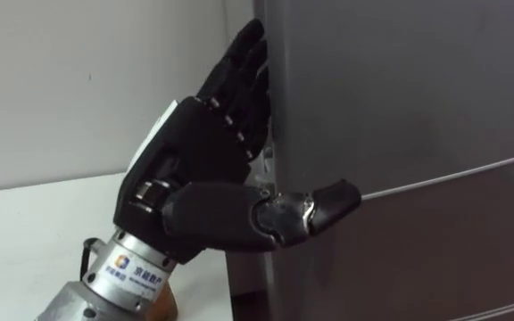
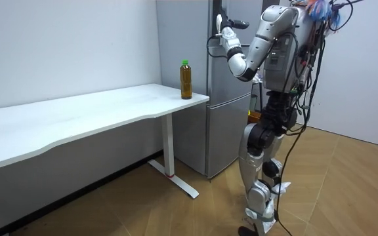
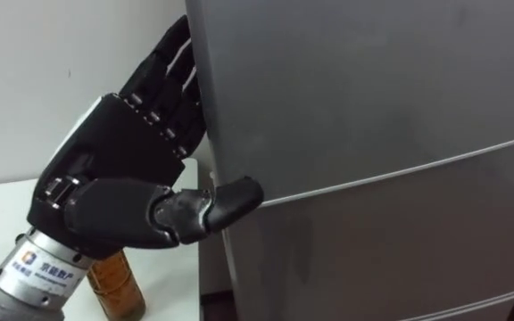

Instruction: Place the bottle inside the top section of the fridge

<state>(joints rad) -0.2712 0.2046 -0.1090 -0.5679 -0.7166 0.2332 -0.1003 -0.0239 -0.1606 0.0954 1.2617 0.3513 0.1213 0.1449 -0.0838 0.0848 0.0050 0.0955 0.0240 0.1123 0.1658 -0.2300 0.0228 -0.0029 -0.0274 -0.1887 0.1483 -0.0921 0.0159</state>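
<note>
Well, the bottle [image 2: 186,80] is not in hand: it stands upright with its green cap on, at the corner of the white table [image 2: 110,111] nearest the fridge [image 2: 182,39], and its amber base shows in the right eye view just behind the robot's wrist. The robot stands upright before the fridge with its left arm raised. The left hand [image 1: 199,152] is set on the left edge of the upper door [image 1: 400,89], low down where that door meets the lower door [image 1: 418,259]. The hand is spread wide and holds nothing. Its fingers [image 1: 239,71] are nearly straight and laid up along the door's side edge, while the thumb [image 1: 328,201] reaches round the corner onto the grey front, its tip beside the seam [image 1: 453,174] between the two doors. The step in hand looks like opening the upper compartment, so the task is at its start and the bottle is not yet fetched. To do this well, the fingertips should get behind the door's edge and not just rest on the side, since a flat hand would likely slip off the smooth metal once the seal resists. The pull should follow the door's swing, outward and away from the table. The thumb ought to sit above the seam so that only the upper door moves. The bottle is well below the forearm, so the elbow should keep clear of it as the arm draws back.
</note>
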